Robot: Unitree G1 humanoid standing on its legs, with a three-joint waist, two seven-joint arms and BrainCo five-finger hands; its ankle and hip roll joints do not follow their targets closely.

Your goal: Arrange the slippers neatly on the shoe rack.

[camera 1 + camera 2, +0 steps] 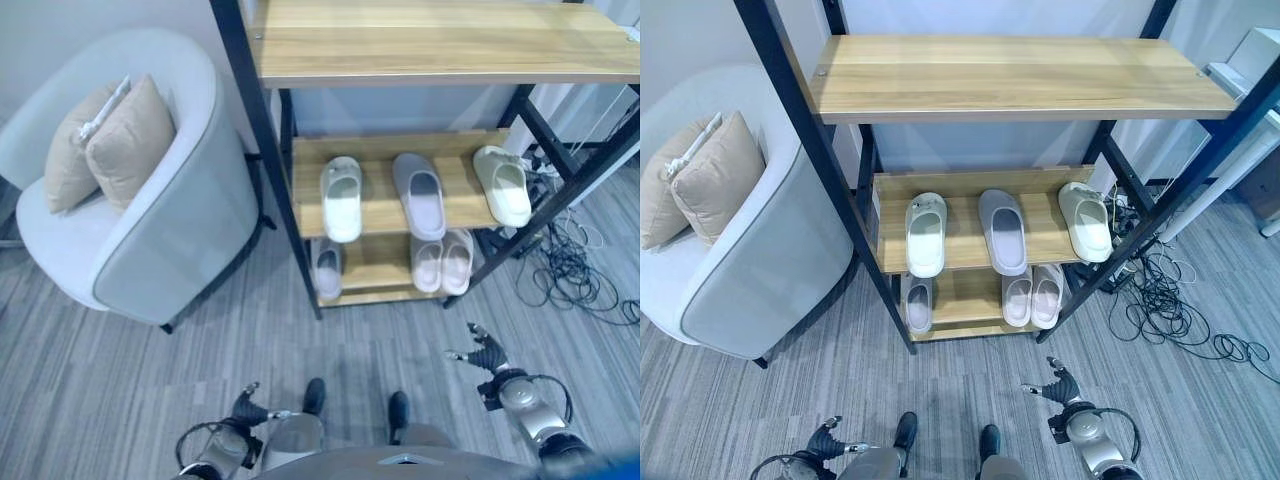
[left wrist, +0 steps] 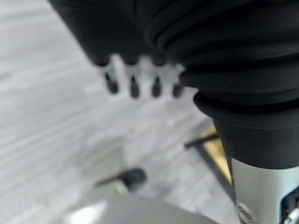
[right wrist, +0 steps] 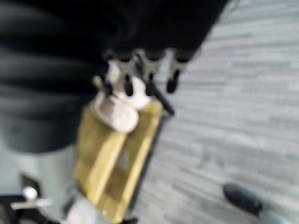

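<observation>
A black-framed shoe rack (image 1: 810, 130) with wooden shelves stands ahead. Its middle shelf (image 1: 380, 205) carries a white slipper (image 1: 342, 198), a grey slipper (image 1: 420, 194) and a cream slipper (image 1: 503, 184) set askew at the right end. On the bottom shelf a single grey-white slipper (image 1: 327, 268) lies at the left and a pink pair (image 1: 443, 261) at the right. My left hand (image 1: 247, 406) hangs well above the floor, fingers straight and empty. On the other side, my right hand (image 1: 485, 352) is open with spread fingers, holding nothing.
A light grey armchair (image 1: 150, 230) with two beige cushions (image 1: 125, 140) stands left of the rack. Tangled black cables (image 1: 1170, 310) lie on the floor right of the rack. The rack's top shelf (image 1: 1020, 78) is bare wood. Grey plank floor (image 1: 120, 380) stretches in front.
</observation>
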